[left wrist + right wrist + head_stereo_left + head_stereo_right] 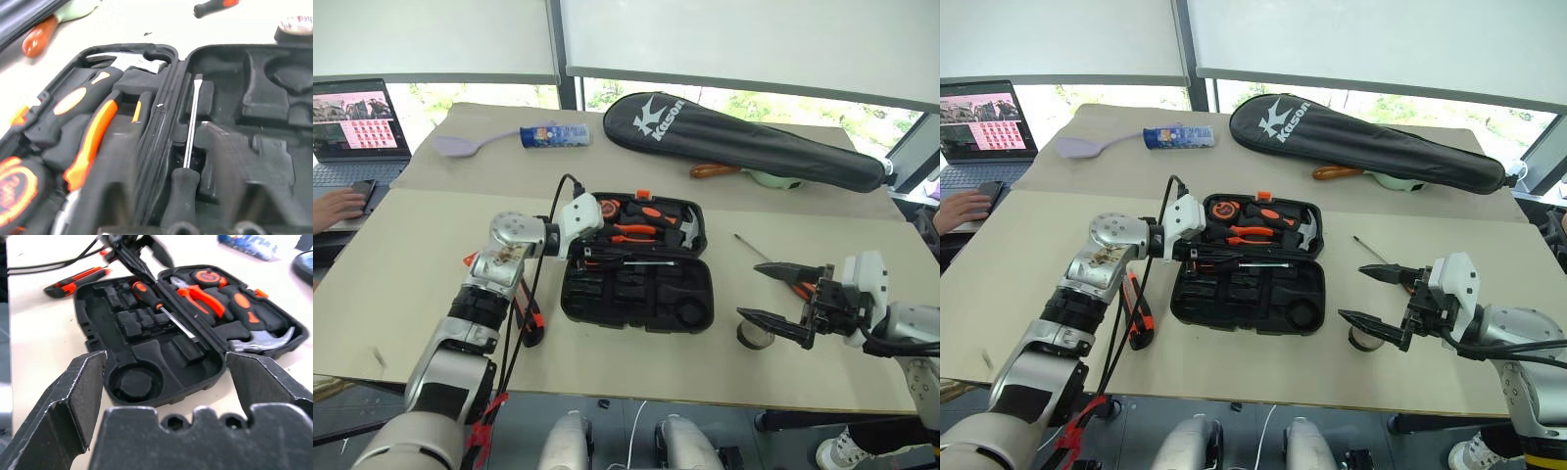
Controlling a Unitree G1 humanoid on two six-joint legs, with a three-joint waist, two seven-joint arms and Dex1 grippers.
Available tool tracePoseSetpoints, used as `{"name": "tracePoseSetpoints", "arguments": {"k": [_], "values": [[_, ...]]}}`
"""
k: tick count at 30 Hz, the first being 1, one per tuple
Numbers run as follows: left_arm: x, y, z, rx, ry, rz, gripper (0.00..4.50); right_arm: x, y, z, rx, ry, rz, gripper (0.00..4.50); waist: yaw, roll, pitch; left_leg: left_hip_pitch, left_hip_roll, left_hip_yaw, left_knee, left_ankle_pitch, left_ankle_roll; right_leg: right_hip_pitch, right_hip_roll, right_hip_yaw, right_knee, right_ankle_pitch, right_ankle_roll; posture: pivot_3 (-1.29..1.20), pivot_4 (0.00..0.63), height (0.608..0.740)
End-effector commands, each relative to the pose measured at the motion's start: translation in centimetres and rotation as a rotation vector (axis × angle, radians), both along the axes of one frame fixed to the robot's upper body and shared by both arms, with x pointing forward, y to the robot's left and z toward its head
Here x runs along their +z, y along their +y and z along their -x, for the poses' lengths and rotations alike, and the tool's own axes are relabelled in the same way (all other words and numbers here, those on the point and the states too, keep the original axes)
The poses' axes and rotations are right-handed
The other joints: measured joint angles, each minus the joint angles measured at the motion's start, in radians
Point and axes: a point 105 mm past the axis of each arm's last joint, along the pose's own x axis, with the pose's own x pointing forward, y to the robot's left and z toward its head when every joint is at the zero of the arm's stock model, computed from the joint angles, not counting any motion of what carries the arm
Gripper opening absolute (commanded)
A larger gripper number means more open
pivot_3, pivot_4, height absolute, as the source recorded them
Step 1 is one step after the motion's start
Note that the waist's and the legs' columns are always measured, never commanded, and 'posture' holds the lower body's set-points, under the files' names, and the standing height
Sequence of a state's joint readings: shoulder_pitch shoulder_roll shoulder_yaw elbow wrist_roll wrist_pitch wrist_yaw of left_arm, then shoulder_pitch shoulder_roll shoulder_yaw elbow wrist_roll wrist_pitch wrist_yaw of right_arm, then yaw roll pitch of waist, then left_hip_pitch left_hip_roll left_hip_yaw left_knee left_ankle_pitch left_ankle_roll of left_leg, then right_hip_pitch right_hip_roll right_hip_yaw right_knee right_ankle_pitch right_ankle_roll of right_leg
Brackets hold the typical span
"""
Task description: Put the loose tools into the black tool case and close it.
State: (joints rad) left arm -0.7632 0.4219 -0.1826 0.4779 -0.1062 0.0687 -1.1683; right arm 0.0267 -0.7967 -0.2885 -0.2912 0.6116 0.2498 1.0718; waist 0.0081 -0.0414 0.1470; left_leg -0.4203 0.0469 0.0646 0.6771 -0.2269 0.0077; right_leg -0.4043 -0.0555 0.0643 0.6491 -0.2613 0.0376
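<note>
Shaft visible in the head views, screwdriver [149, 296] in case [98, 328] near left gripper [134, 257], grip unreadable; right gripper [783, 299] spread.

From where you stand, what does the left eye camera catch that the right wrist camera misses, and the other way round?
Left eye view adds: the racket bag, a laptop, the lilac spoon, and the tape roll and loose screwdriver near the open right gripper.
Right wrist view adds: the left gripper at the handle of the stowed screwdriver.
Both: the open black tool case holding pliers and a hammer, with the utility knife on the table beside it.
</note>
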Motion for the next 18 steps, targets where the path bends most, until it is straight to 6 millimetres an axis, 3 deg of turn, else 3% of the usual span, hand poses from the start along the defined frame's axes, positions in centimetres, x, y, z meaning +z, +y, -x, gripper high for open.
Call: {"name": "tracePoseSetpoints", "arguments": {"k": [1, 3, 11, 16, 18], "values": [[-0.6, -0.2, -0.2, 0.015, -0.007, -0.005, 0.47, 1.0, 0.1, 0.2, -0.006, -0.039, -0.019, 4.5, 0.001, 0.0, 0.0, 0.0, 0.0, 0.0, 0.0, 0.0, 0.0, 0.0, 0.0, 0.0, 0.0, 0.0, 0.0, 0.0, 0.15, 0.74], [-1.5, -0.5, -0.4, 0.036, 0.027, -0.012, 0.05, 0.9, 0.1, 0.2, -0.005, -0.036, -0.022, 4.5, 0.001, 0.0, 0.0, 0.0, 0.0, 0.0, 0.0, 0.0, 0.0, 0.0, 0.0, 0.0, 0.0, 0.0, 0.0, 0.0, 0.15, 0.74], [-5.1, -0.8, 0.2, 0.026, 0.087, -0.162, 0.05, 0.7, 0.3, 0.0, -0.002, -0.03, -0.035, 4.5, 0.004, 0.0, 0.0, 0.0, -0.001, 0.0, 0.001, 0.0, 0.0, 0.001, -0.001, 0.0, 0.0, 0.0, 0.001, 0.0, 0.15, 0.74], [-5.5, -1.9, 0.0, 0.052, 0.118, -0.122, 0.05, 0.5, 0.7, -0.1, -0.007, -0.032, -0.052, 4.5, 0.009, 0.002, -0.001, 0.001, -0.002, 0.0, 0.001, 0.0, 0.0, 0.003, -0.001, 0.0, 0.0, 0.0, 0.001, 0.0, 0.15, 0.74], [-4.5, -1.6, -0.2, 0.079, 0.112, -0.045, 0.05, 0.7, 0.1, -0.1, -0.033, -0.046, -0.049, 4.5, 0.01, 0.002, -0.001, 0.001, -0.002, -0.001, 0.002, 0.0, 0.0, 0.003, -0.001, 0.0, -0.001, 0.001, 0.002, 0.0, 0.15, 0.74]]}}
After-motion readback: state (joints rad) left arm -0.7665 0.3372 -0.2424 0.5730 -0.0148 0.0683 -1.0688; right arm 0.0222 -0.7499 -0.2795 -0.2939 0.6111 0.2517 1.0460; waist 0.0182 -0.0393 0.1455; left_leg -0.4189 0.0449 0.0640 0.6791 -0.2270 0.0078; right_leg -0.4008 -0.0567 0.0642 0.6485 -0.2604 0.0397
